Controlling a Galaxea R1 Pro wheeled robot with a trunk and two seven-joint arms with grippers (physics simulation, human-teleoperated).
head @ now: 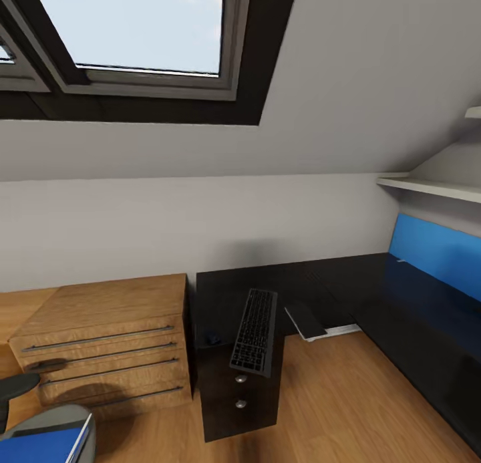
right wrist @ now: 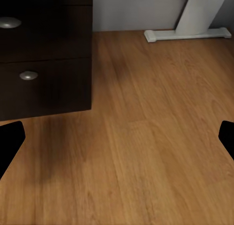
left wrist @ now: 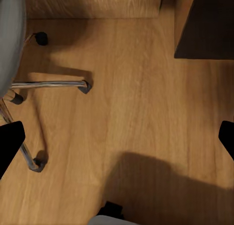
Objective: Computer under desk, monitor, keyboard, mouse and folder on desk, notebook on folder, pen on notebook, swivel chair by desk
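Note:
The black L-shaped desk (head: 334, 279) stands under the sloped wall. The dark keyboard (head: 254, 331) lies on it, its near end overhanging the drawer unit (head: 237, 396). The small black mouse (head: 212, 338) sits left of the keyboard. The thin dark notebook (head: 305, 320) lies at the desk's inner edge, right of the keyboard. At the bottom left is the swivel chair (head: 63, 419) with the blue folder (head: 37, 446) on its seat. My left gripper (left wrist: 119, 140) hangs open over the floor beside the chair's star base (left wrist: 48, 84). My right gripper (right wrist: 118, 140) is open near the drawers (right wrist: 44, 79). Monitor, computer and pen are out of view.
A light wooden chest (head: 107, 343) with bar handles stands between chair and desk. A white desk foot (right wrist: 187, 34) rests on the wood floor (head: 334, 396) inside the L. A blue wall panel (head: 434, 249) and a shelf (head: 434, 186) are on the right.

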